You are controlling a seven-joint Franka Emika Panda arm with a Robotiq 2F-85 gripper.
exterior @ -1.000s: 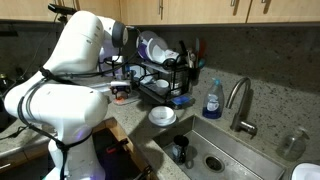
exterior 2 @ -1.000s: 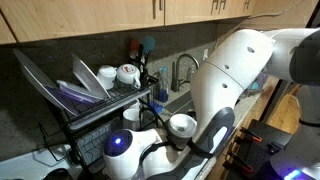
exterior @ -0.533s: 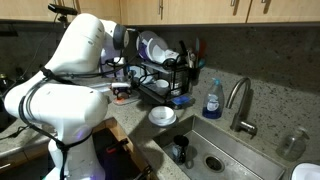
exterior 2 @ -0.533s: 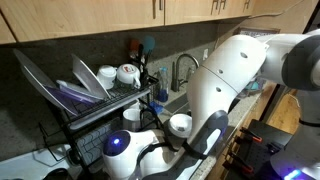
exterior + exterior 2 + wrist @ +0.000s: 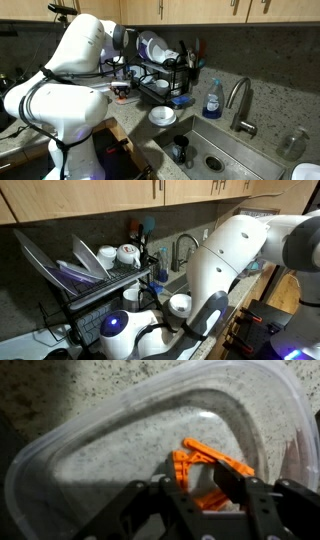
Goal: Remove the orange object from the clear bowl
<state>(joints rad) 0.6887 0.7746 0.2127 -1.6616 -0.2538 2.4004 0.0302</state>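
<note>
In the wrist view the clear bowl (image 5: 95,435) sits on a speckled counter, seen from above. The orange object (image 5: 205,458), a small piece with thin bars, lies on the bowl's floor. My gripper (image 5: 196,480) is lowered into the bowl, one black finger (image 5: 232,482) on each side of the orange object. The jaws stand partly closed around it, but whether the pads press on it does not show. In an exterior view the gripper (image 5: 123,87) hangs low over the counter beside the dish rack, and the arm's white body stands clear of the bowl.
A black dish rack (image 5: 165,82) with plates and cups stands right beside the bowl. A white round dish (image 5: 162,116) sits at the sink's edge. A blue soap bottle (image 5: 212,100), a faucet (image 5: 240,102) and the steel sink (image 5: 215,155) lie further along.
The arm shifted very slightly a second ago and has held still since, low over the bowl. One exterior view shows the jaws.
</note>
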